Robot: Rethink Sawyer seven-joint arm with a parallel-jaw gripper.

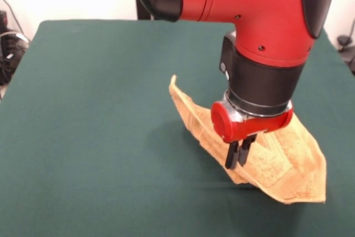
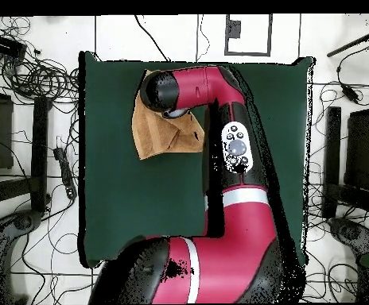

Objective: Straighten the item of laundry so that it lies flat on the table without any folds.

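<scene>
Front view: orange-tan terry towel (image 1: 277, 162) folded, unflattened on dark green felt table (image 1: 100, 115).
Pincer (image 1: 238, 156) near-closed above towel; grip uncertain.

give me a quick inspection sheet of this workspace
surface: table covered in dark green cloth, bare apart from the towel
job's things: orange-tan towel folded and rumpled, one corner raised, not flat
clutter: nothing seen on the table
grippers: gripper over the towel, fingers close together; whether they pinch cloth cannot be told
cables: tangled cables on the floor beside the table
surroundings: red and black arm across the table, dark stands at the sides
</scene>
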